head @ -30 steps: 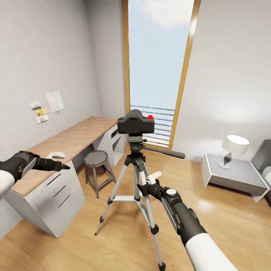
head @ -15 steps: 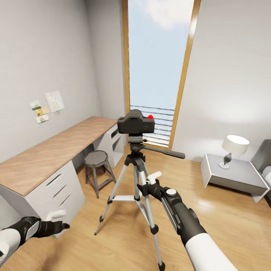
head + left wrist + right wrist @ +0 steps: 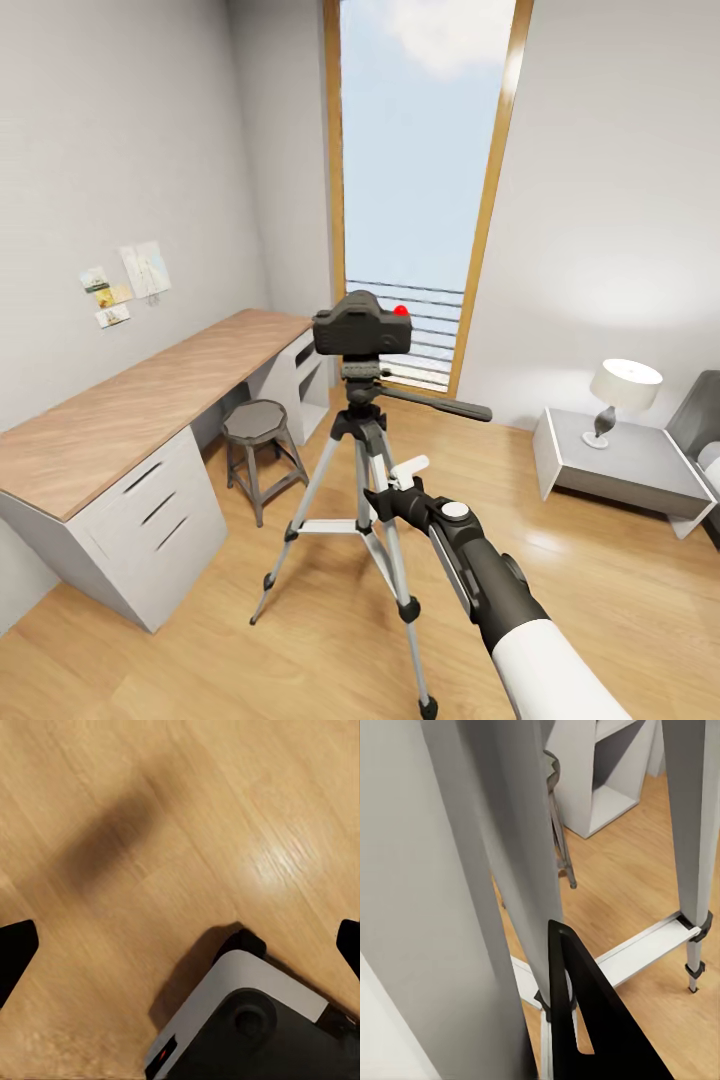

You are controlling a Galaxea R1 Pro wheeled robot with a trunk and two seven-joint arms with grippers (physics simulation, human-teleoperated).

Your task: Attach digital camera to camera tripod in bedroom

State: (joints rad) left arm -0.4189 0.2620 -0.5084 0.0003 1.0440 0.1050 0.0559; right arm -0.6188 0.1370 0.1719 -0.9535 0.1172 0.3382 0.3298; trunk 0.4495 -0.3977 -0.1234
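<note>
digital camera [image 3: 361, 327] atop camera tripod [image 3: 361, 470], right tool [image 3: 392, 487] partly hidden

A dark pointed fingertip [image 3: 585, 1020] of the right tool lies just beside the silver metal legs of the tall camera tripod [image 3: 521, 870], above the light wood plank floor [image 3: 622, 877].

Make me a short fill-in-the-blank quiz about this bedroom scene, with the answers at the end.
1. The digital camera sits on top of the ____.
2. The stool stands beside the ____.
3. The lamp has a ____ shade.
4. The right gripper is next to a tripod ____.
Answers: camera tripod; desk; white; leg
</note>
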